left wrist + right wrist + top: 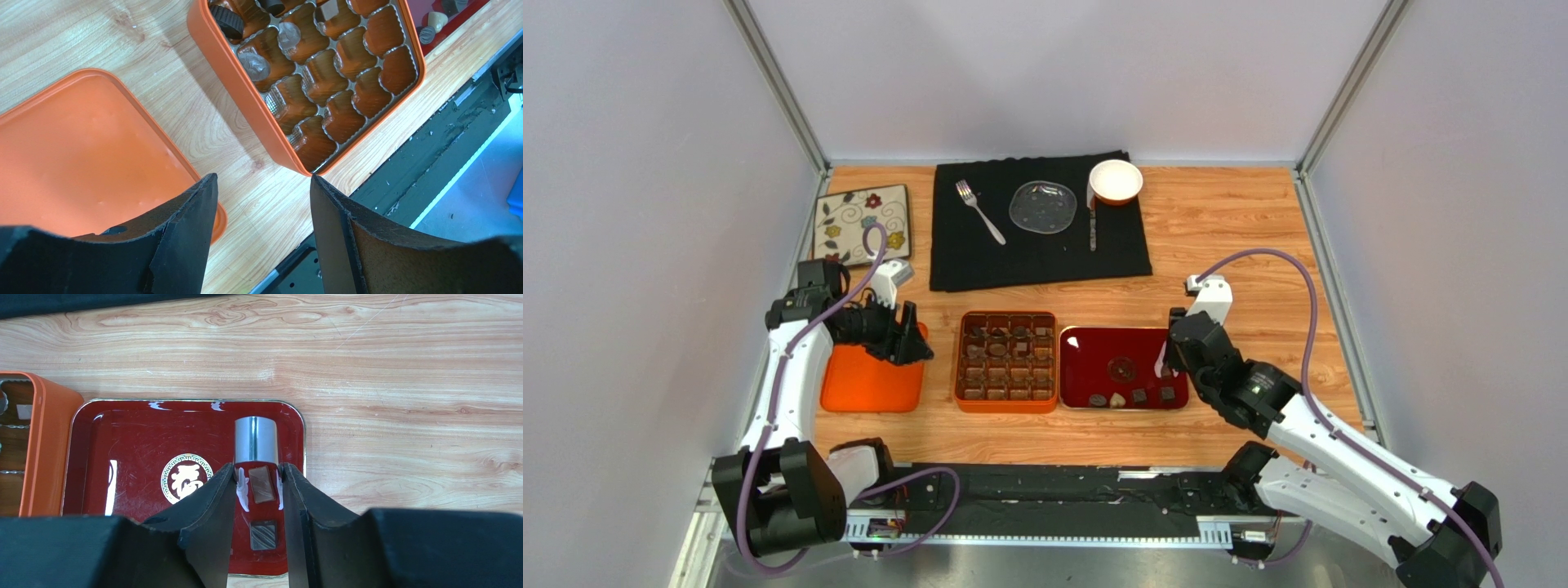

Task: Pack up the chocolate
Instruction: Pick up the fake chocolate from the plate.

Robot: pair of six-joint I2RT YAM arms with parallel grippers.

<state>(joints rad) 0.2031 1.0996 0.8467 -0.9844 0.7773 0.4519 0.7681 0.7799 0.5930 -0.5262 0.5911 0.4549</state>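
The orange box (1006, 361) (236, 79) holds chocolate in several back compartments (995, 337); its near cells (340, 116) show bare. More chocolate pieces (1130, 397) lie along the near edge of the red tray (1090, 358) (123, 435). My right gripper (1163, 359) (258, 471) hangs well above the tray's right part, narrowly open, with its tips either side of a light brown rectangular piece (262, 484) without touching it. A dark striped square (263, 535) lies closer in between the fingers. My left gripper (913, 343) (263, 180) is open and holds nothing, over the wood between the orange lid (873, 382) (80, 159) and the box.
At the back, a black mat (1038, 263) carries a fork (979, 211), a glass plate (1042, 205), a knife (1092, 227) and a white bowl (1116, 181). A floral tile (863, 223) lies back left. A grey shiny cylinder shape (256, 439) shows just beyond the right fingertips.
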